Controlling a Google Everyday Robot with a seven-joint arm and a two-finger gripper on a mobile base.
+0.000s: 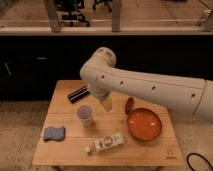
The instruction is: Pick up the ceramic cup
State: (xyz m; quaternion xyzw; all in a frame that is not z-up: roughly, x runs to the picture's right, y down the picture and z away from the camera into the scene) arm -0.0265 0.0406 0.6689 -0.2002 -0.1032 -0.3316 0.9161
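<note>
The ceramic cup point(85, 115), small, whitish-grey and dark inside, stands upright on the wooden table point(65, 155), left of centre. My white arm reaches in from the right and bends down over the table's back half. My gripper point(106, 103) hangs at its end, mostly hidden by the arm, just right of the cup and a little behind and above it. It holds nothing that I can see.
A wide orange bowl point(145, 124) sits at the right, with a small reddish item point(129, 105) at its back-left rim. A white labelled bottle point(107, 142) lies near the front. A blue sponge point(53, 133) lies front left. A black object point(78, 94) lies behind the cup.
</note>
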